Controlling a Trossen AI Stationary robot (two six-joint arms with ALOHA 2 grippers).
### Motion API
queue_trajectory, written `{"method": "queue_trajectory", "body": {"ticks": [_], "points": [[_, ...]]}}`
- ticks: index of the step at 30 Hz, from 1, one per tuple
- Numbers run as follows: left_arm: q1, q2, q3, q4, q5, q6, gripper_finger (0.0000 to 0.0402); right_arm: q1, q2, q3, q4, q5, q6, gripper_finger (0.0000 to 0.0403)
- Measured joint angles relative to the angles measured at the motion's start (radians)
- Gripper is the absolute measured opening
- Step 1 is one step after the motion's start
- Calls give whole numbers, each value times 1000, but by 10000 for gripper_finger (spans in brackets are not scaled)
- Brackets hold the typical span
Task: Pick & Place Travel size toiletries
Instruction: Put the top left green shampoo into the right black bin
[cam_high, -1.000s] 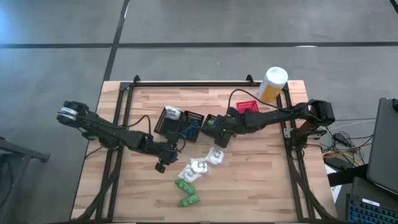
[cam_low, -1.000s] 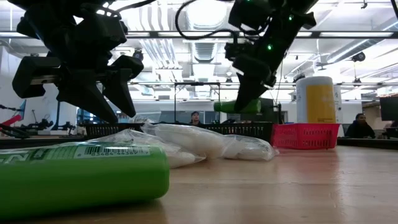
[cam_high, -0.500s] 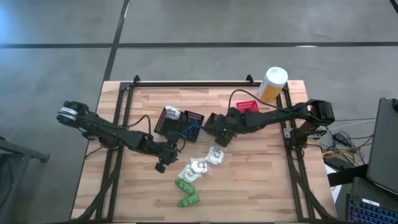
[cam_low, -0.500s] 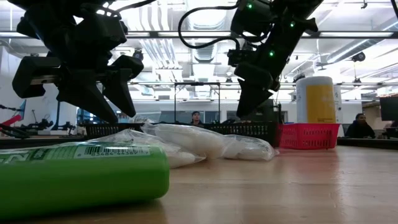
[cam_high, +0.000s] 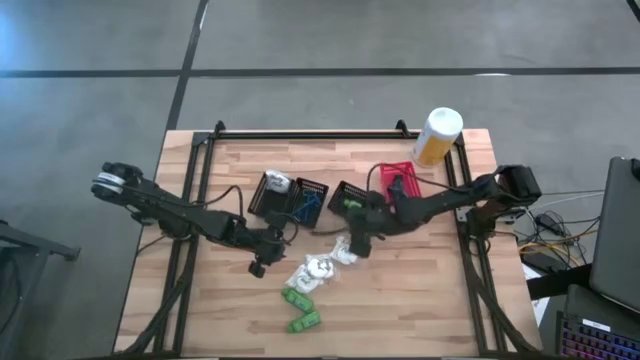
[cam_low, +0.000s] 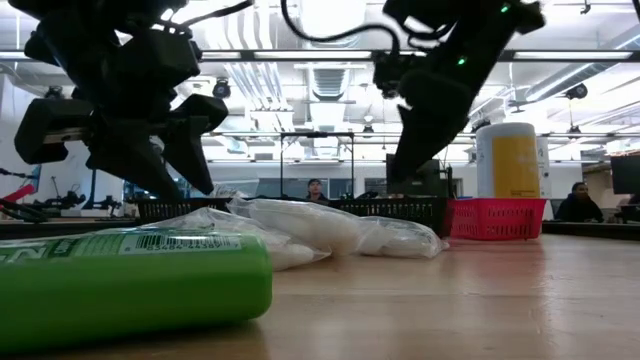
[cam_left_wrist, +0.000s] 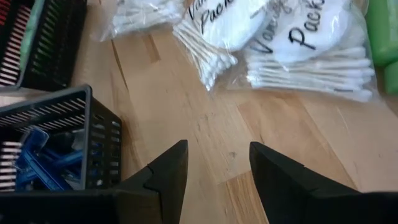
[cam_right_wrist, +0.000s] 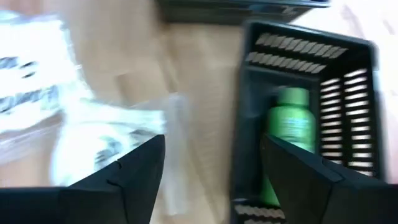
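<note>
The toiletries on the table are white clear-wrapped packs of cotton swabs (cam_high: 318, 268) (cam_left_wrist: 298, 43) and two green bottles (cam_high: 300, 310) (cam_low: 130, 280) lying on their sides near the front edge. A third green bottle (cam_right_wrist: 289, 134) lies inside a black mesh basket (cam_high: 350, 195). My right gripper (cam_high: 357, 240) (cam_right_wrist: 211, 180) hangs open above the table between that basket and the white packs (cam_right_wrist: 62, 124). My left gripper (cam_high: 262, 262) (cam_left_wrist: 217, 168) hangs open over bare wood, left of the packs, with nothing between its fingers.
Two more black baskets (cam_high: 275, 192) (cam_high: 310, 200) stand left of the first; one holds blue items (cam_left_wrist: 43, 158). A red basket (cam_high: 398, 178) and a tall white-and-yellow canister (cam_high: 438, 135) stand at the far right. People sit in the room behind the table.
My right gripper has opened and let go of a green bottle over the black basket, where the bottle now lies. It has then swung toward the table's near edge, over toward the white packs. My left gripper has kept still.
</note>
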Motion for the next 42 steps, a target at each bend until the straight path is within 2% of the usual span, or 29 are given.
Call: {"method": "queue_trajectory", "body": {"ticks": [8, 13, 16, 20, 25, 33, 42], "points": [[-1, 0, -32, 2, 29, -31, 177, 121, -1, 5, 28, 1, 67, 234], [-16, 0, -53, 31, 239, -62, 177, 164, -1, 5, 27, 3, 119, 228], [-27, 0, -53, 71, 306, -84, 177, 171, -1, 5, 27, 3, 120, 232], [-31, 0, -53, 106, 318, -86, 177, 170, -1, 5, 50, -2, 178, 245], [-31, 0, -53, 104, 318, -86, 177, 197, 0, 5, 166, -93, 193, 264], [-31, 0, -55, 103, 318, -85, 177, 274, 75, 6, 343, -111, 42, 283], [-31, 0, -57, 98, 308, -85, 177, 279, 97, 37, 342, -104, 35, 298]]}}
